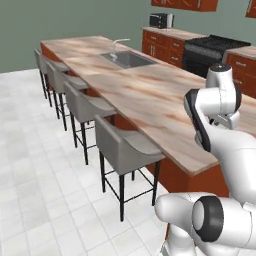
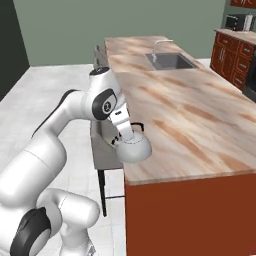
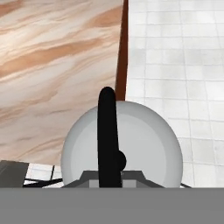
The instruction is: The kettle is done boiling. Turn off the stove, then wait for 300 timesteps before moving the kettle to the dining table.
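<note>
— At the near corner of the bench (image 2: 200,125), where is the kettle (image 2: 134,148) sitting relative to the top?

— Not sitting, as far as I can judge. It hangs under the hand, right at the bench's edge. From the hand camera, the marbled top lies on the left, then the red-brown edge, then white floor tiles on the right, and the kettle (image 3: 121,146) straddles that edge line.

— And the fingers (image 2: 126,134)?

— Closed on the kettle's thin black handle (image 3: 108,135). The handle runs straight away from the hand camera, roughly parallel to the bench edge.

— So which way does the coming move go?

— Toward the marble, I'd say: leftward in the hand camera, and forward in the right base view, further onto the top. About half the kettle's body looks to be over the floor, and a grey stool (image 2: 105,147) stands just below, so letting go here would risk a fall.

— Stove?

— Far off against the back wall (image 1: 212,50); the knobs can't be read from here.
</note>
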